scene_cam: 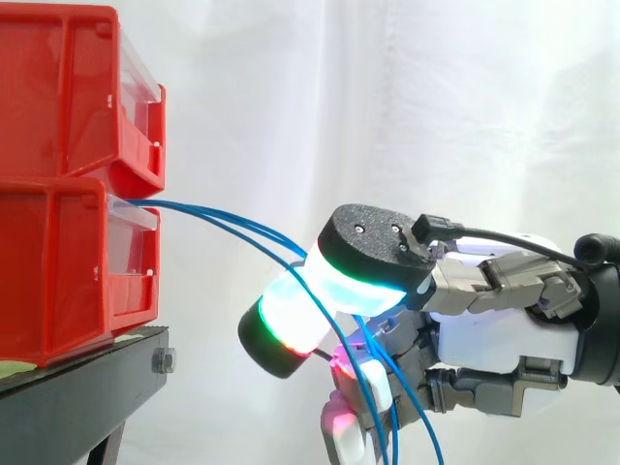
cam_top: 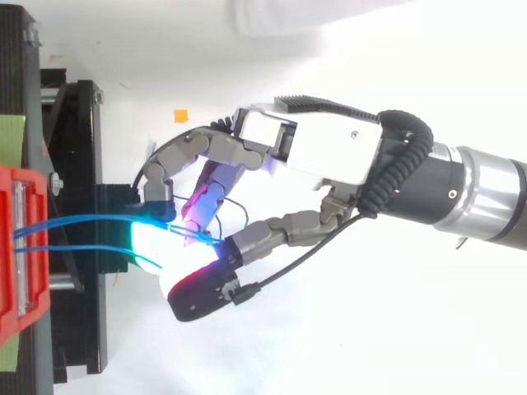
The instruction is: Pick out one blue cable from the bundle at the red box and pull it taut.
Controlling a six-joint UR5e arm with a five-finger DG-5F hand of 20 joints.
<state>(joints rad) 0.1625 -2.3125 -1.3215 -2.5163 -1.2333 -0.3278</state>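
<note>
Blue cables: a small bundle of thin strands (scene_cam: 223, 221) came out of the front of the lower red bin (scene_cam: 58, 271) at the left, arced rightward and down into the hand, then hung loose below it
Slack: the span between bin and hand curved gently, so I judged it not yet taut
Hand: it (scene_cam: 475, 329) reached in from the right with its fingers curled and the glowing pads (scene_cam: 363, 252) closed together on the strands; more than one strand seemed to pass between them, and I could not tell whether a single one had been singled out
Bins: the upper red bin (scene_cam: 58, 97) sat stacked on the lower one, both on the black stand (scene_cam: 87, 378)
Handling: the cable looked light, thin and limp, bending wherever it was pushed; its smooth jacket would probably slide over rounded pads under a pull
Where to hold: on the free span right of the bin, where the strands fan apart, squeezed flat between two pad faces
Risk: neighbouring strands could drag along, and a hard tug might shift the light plastic bin
</note>
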